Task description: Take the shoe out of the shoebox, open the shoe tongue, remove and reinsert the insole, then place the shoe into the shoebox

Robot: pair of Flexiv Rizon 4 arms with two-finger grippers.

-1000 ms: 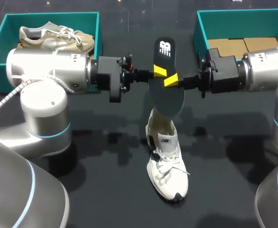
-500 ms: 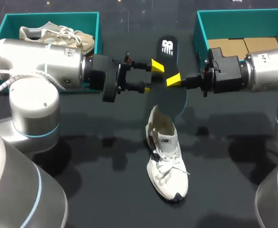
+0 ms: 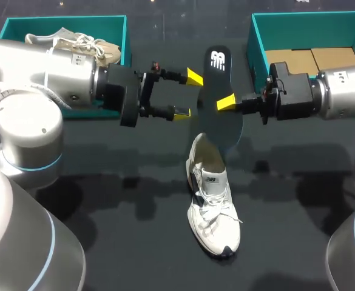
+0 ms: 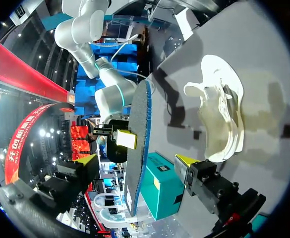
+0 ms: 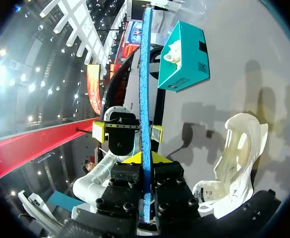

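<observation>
Above the middle of the table (image 3: pixel 135 254), the insole (image 3: pixel 223 85) was held off the surface. It was held roughly flat, its narrow printed end toward the top of the frame. Its broad end hung just over the heel of the shoe (image 3: pixel 210 206); whether the two touched could not be told.

The right gripper (image 3: pixel 226 102) was pinched on the insole's right edge, at about mid-length. From the right wrist, the insole's blue rim was seen running straight out from between the two fingers, which were pressed against it from both sides.

The left gripper (image 3: pixel 187 94) was spread wide, just left of the insole and clear of it. One yellow tip was set higher in the frame than the other. From the left wrist, the insole was seen edge-on ahead of the gap between the fingers and was touched by neither of them.

The shoe, white with a dark sole, was set upright on the table in the lower middle of the frame. Its toe was pointed toward the bottom edge and its heel toward the insole. Its laces lay loose and its opening gaped. It was well apart from both boxes.

At upper left the left box (image 3: pixel 1 36), teal, was partly hidden behind the left arm (image 3: pixel 43 66), and a beige shoe (image 3: pixel 98 45) lay in it. At upper right the right box (image 3: pixel 256 36), also teal, was seen with brown cardboard (image 3: pixel 311 57) on its floor.
</observation>
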